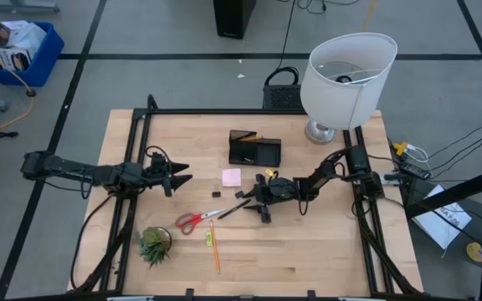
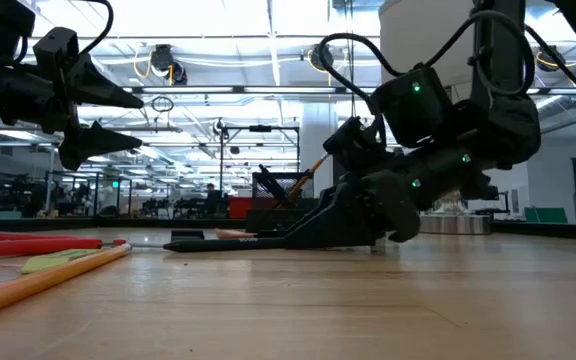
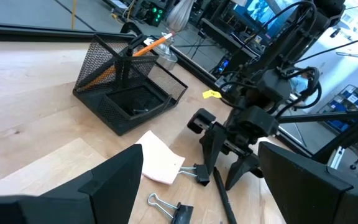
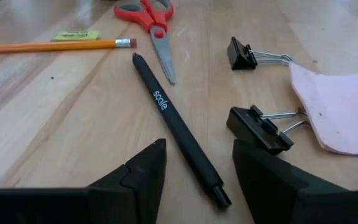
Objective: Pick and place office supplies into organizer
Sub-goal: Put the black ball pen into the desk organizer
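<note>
Right gripper [image 4: 194,171] fingers spread astride black pen [image 4: 176,121], untouched; wrist and high views show binder clips [image 4: 258,127]; left gripper [image 1: 176,173] spread, aloft.

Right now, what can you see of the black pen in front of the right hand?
The black pen is slim and matte, with small white lettering on its barrel. It lies flat on the wooden table, its far tip near the red scissors and the pencil's eraser. The near end lies between the right hand's open fingers, which do not visibly touch it.
</note>
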Robot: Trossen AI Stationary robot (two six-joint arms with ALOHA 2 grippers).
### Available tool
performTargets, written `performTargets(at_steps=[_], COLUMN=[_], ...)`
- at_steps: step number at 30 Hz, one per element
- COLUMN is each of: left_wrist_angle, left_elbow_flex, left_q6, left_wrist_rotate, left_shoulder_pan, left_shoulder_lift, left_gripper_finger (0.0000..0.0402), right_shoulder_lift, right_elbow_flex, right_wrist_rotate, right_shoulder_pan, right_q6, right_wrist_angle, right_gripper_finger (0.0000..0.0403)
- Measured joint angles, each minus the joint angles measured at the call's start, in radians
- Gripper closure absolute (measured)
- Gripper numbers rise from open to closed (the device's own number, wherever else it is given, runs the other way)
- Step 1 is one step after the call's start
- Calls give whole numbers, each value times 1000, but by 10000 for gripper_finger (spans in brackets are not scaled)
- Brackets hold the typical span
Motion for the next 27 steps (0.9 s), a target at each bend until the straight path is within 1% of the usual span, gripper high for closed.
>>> performTargets(at_steps=[2, 5, 8, 12, 17, 19, 23, 27], left_wrist_angle=[0, -1, -1, -5, -5, -12, -18, -18], left_elbow_flex=[0, 0, 0, 0, 0, 0, 0, 0], left_q6=[0, 0, 0, 6, 2, 2, 1, 1], left_wrist_rotate=[0, 0, 0, 1, 1, 1, 1, 1], left_shoulder_pan=[0, 0, 0, 0, 0, 0, 0, 0], left_shoulder_lift=[0, 0, 0, 0, 0, 0, 0, 0], left_gripper_finger=[78, 78, 78, 78, 78, 78, 78, 78], right_shoulder_lift=[17, 23, 26, 27, 27, 27, 27, 25], right_elbow_flex=[1, 1, 1, 0, -1, -2, -22, -51], right_wrist_rotate=[-6, -44, -55, -56, -70, -77, -84, -105], right_shoulder_pan=[0, 1, 13, 20, 23, 24, 27, 58], right_q6=[23, 77, 104, 80, 93, 107, 186, 180], right_wrist_angle=[7, 1, 5, 18, -3, -12, -15, -2], right_gripper_finger=[221, 231, 253, 288, 328, 340, 362, 371])
